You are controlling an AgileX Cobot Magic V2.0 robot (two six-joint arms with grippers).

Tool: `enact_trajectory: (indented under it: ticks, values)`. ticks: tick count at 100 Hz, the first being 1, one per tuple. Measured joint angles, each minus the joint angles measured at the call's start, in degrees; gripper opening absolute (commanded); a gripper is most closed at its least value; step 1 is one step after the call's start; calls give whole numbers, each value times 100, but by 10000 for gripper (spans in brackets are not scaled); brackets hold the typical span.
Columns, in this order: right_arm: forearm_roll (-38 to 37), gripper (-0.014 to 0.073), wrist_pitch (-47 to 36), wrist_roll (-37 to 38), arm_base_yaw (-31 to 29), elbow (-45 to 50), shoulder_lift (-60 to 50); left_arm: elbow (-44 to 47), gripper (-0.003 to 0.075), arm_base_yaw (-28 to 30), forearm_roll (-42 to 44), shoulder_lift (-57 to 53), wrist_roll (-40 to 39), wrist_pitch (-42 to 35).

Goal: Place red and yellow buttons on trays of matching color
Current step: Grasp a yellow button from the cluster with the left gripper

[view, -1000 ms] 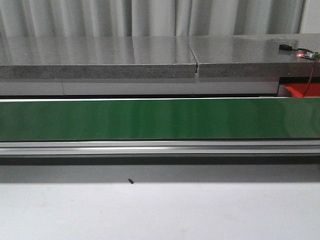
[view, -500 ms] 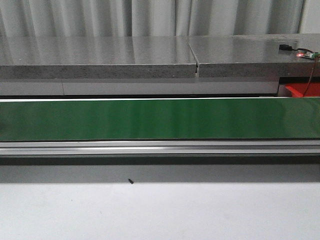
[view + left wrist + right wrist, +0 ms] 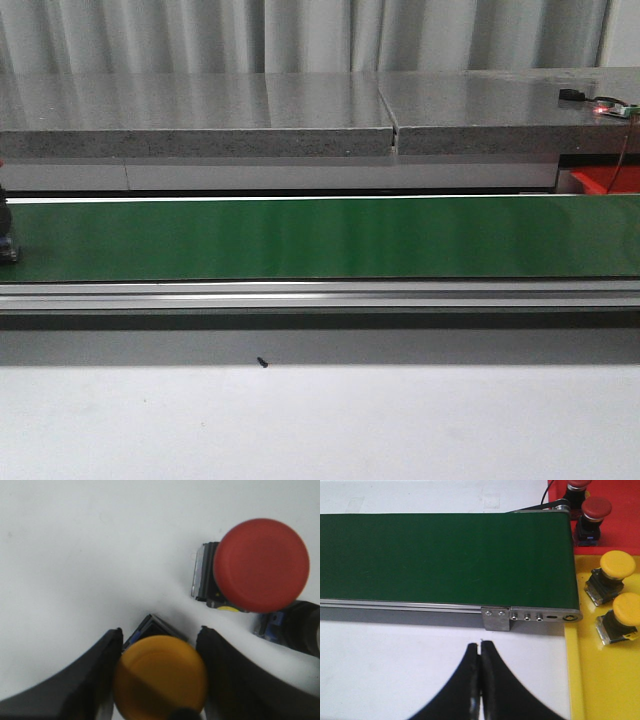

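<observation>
In the left wrist view a yellow button [image 3: 160, 677] sits between my left gripper's [image 3: 160, 645] two fingers, which are closing on it just above the white surface. A red button [image 3: 261, 565] stands close beside it, with another dark button body [image 3: 295, 630] behind that. My right gripper [image 3: 480, 647] is shut and empty over the white table near the end of the belt. Next to it, the yellow tray [image 3: 600, 680] holds two yellow buttons [image 3: 617, 565] and the red tray [image 3: 617, 530] holds red buttons [image 3: 596, 509]. Neither arm shows in the front view.
The green conveyor belt [image 3: 320, 238] runs across the front view, with a grey stone ledge [image 3: 200, 130] behind it. A small dark object [image 3: 6, 235] stands on the belt at the left edge. A corner of the red tray [image 3: 605, 180] shows at the far right. The belt's metal end bracket [image 3: 496, 617] faces my right gripper.
A small dark object has come into the front view on the belt at the left edge. Nothing else in that view has changed.
</observation>
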Motion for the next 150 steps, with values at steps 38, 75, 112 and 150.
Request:
enact_trajectory:
  ticks: [38, 75, 112, 150]
  values:
    - [0, -68, 0, 0, 0, 0, 0, 11, 190, 2, -11, -303, 0, -5]
    - [0, -68, 0, 0, 0, 0, 0, 412, 190, -271, -273, -1752, 0, 13]
    - [0, -68, 0, 0, 0, 9, 0, 873, 191, -948, -295, -2124, 0, 305]
    - [0, -68, 0, 0, 0, 9, 0, 1482, 211, -1325, -328, -2124, 0, 297]
